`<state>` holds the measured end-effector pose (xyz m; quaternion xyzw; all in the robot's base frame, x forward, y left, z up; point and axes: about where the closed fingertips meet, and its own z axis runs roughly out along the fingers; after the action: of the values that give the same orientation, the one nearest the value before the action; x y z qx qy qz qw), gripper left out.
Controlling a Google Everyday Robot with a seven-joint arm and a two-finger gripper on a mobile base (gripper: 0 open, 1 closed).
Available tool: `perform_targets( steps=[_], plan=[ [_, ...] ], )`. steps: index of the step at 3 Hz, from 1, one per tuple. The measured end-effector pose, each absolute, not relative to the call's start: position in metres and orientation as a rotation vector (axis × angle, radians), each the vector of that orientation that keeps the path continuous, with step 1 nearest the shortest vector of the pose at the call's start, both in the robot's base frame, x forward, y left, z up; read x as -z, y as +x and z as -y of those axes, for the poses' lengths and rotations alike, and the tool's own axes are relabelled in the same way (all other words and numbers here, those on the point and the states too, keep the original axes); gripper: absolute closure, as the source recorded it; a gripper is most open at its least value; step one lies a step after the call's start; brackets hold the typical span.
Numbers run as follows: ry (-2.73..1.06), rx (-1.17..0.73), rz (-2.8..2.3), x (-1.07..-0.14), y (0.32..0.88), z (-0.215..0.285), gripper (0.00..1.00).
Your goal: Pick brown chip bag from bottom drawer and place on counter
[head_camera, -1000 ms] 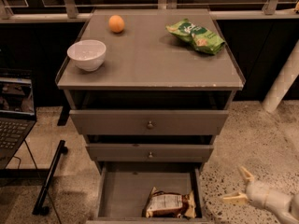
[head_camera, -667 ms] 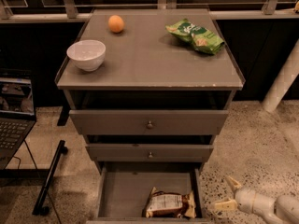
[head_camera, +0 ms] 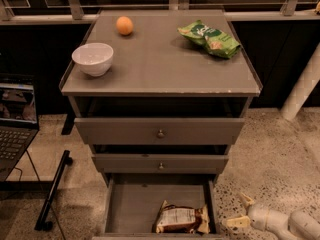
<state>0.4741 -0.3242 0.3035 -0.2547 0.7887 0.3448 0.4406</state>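
Observation:
The brown chip bag lies flat in the open bottom drawer, towards its front right corner, white label up. My gripper is low at the right, just outside the drawer's right wall and close beside the bag, not touching it. Its two pale fingers are spread apart and empty. The counter is the grey cabinet top above the three drawers.
On the counter sit a white bowl at the left, an orange at the back and a green chip bag at the back right. A laptop stands at the left. A black bar leans on the floor.
My gripper has moved left and down towards the drawer's right side. The bag and the counter things have not moved.

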Motion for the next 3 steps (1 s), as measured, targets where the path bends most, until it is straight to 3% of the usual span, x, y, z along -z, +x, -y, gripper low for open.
perform_targets(
  steps=[1, 2, 3],
  plan=[
    [-0.58, -0.977, -1.981, -0.252, 0.478, 0.306, 0.0],
    [-0.524, -1.165, -2.0, -0.165, 0.49, 0.255, 0.0],
    [-0.523, -1.146, -2.001, -0.168, 0.489, 0.26, 0.0]
  ],
)
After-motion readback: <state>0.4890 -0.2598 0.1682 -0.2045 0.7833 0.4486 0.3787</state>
